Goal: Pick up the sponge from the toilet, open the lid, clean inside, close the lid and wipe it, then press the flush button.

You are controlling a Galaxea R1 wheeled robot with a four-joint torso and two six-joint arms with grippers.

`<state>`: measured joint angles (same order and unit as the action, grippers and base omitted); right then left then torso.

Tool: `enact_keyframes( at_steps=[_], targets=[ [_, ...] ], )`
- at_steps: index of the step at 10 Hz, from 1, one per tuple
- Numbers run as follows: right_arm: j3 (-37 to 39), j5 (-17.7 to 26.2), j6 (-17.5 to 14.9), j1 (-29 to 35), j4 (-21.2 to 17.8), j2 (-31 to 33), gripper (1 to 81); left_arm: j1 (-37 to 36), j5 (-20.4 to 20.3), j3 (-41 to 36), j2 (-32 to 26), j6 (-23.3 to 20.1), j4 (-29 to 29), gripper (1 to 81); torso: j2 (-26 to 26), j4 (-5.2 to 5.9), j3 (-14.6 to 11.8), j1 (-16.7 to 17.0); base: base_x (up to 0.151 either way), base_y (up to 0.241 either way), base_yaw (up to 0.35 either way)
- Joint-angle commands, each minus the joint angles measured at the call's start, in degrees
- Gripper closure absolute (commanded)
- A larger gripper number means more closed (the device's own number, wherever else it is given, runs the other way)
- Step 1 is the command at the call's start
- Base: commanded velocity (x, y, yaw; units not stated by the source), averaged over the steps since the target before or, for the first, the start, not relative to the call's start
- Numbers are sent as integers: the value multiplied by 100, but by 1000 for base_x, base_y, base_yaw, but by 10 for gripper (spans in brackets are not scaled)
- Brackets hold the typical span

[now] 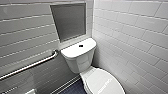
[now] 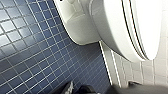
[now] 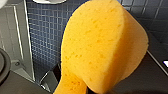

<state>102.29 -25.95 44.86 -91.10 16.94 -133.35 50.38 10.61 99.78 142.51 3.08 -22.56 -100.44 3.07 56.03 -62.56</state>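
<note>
Right end effector point(image 3: 75, 86) clamped on sponge point(image 3: 100, 45), likely kept ready for shut lid point(image 1: 105, 82); left end effector point(image 2: 77, 89) empty, whether open or closed unreadable.

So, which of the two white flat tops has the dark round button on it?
The boxy tank top at the back bears the flush button; the oval lid in front has none.

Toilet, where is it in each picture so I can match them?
Head view: the toilet stands low, right of middle, its tank at the back, lid shut.
Left wrist view: its bowl and lid, close and side-on, over the floor.
Right wrist view: a white curved edge, likely its bowl, beyond the sponge.
Shared landmark: the dark blue tiled floor.
</note>
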Motion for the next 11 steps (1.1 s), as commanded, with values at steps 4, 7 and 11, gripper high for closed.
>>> enact_keyframes(
  at_steps=[4, 7, 11],
  targets=[
    [-70, 231, -4, 8, 265, 131, 811, -630, 354, -73, 251, -18, -134, 10, -79, 0, 0, -50, 0, 0, 0],
    [-70, 231, -4, 26, 292, 96, 811, -998, 372, 208, 709, -1, -265, 10, -81, -321, 0, -50, 0, 0, 0],
    [-35, 231, -4, 52, 292, 60, 811, -1245, 381, 419, 973, -1, -714, 10, -81, -504, 0, -50, 0, 0, 0]
  ],
)
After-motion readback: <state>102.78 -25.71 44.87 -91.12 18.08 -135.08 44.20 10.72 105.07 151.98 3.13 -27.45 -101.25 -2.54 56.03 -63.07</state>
